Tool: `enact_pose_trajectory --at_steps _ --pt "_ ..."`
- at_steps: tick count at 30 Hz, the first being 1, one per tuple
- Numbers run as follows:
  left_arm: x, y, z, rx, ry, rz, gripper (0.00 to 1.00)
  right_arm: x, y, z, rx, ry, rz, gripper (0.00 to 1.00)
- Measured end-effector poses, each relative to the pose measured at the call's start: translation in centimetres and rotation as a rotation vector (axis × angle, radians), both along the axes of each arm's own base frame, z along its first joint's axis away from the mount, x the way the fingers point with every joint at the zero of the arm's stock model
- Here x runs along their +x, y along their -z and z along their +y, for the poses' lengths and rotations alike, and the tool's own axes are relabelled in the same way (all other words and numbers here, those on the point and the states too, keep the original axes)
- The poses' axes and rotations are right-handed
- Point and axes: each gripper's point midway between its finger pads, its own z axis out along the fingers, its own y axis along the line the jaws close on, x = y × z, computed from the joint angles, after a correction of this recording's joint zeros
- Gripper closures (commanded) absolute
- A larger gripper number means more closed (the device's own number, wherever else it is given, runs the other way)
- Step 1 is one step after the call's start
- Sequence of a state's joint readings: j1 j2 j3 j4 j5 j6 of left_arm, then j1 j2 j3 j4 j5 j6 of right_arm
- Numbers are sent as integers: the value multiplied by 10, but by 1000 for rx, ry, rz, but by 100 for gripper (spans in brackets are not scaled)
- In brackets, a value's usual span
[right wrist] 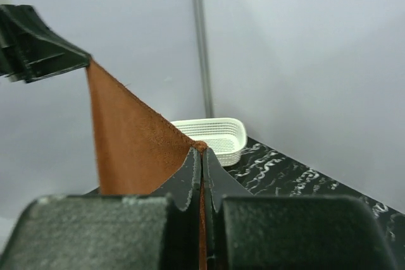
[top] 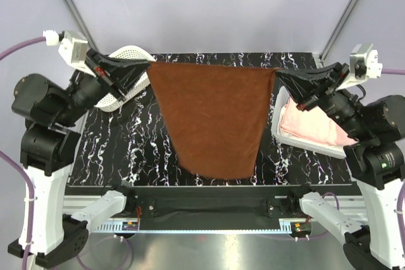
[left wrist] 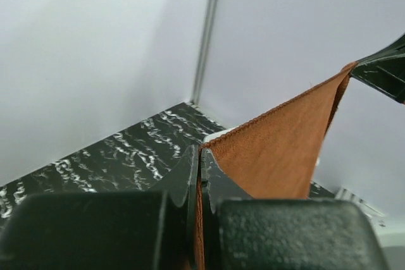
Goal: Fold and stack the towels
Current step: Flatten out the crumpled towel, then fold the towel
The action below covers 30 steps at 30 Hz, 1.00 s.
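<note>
Rust-brown towel (top: 215,124) hangs in the air over the middle of the black table (top: 126,150), held up by its two far corners. The left gripper (top: 147,64) pinches the left corner and the right gripper (top: 278,73) pinches the right corner. Both sets of jaws are squeezed tight on the cloth, with no gap to see.

It looks soft, light and floppy. The top edge is pulled almost straight, but the sides fall inward and the bottom gets narrow and round, as a limp cloth does. It will not break and it will not stand up by itself. My guess is that the corners are the best spots to hold. A grab in the middle would only bunch it up, and a thin pinch could slip if it is tugged hard.

From above you see the whole towel, and a pale pink towel (top: 310,124) lying in a white basket (top: 310,145) on the right. Another basket (top: 130,52) sits far left, behind the left gripper. The wrist views miss the pink towel, but up close they show the hem caught right at the fingertips and running across to the other gripper.

I cannot tell if the low edge touches the table.
</note>
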State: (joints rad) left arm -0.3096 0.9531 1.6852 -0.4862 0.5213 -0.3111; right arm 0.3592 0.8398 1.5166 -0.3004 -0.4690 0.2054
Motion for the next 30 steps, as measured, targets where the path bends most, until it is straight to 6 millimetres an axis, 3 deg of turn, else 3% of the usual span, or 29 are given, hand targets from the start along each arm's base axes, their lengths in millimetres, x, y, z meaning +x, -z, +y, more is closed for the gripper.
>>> enact_pose_trajectory --at_steps 3,5,8,10,14,16,19,23,25,30 --pt "29 0 0 30 -58 25 100 34 4 -4 -4 95 25 100" --pt "62 12 -1 69 -116 65 100 68 12 -1 -29 158 56 100" --pt "126 43 -3 139 -208 145 100 137 29 10 -88 237 112 100" --pt "168 73 -3 187 -260 209 100 183 50 20 -130 262 155 100" --pt "257 162 4 288 -358 381 100 279 144 30 -236 288 321 100" --pt "295 207 11 323 -391 455 100 314 189 28 -276 290 401 100" --pt "344 253 20 341 -413 516 100 364 249 24 -323 276 490 100" --pt "390 295 22 353 -396 541 100 397 307 26 -363 229 557 100" --pt "401 313 21 358 -377 547 100 405 331 27 -382 208 580 100" --pt "406 329 18 365 -328 536 100 415 352 33 -404 155 576 100"
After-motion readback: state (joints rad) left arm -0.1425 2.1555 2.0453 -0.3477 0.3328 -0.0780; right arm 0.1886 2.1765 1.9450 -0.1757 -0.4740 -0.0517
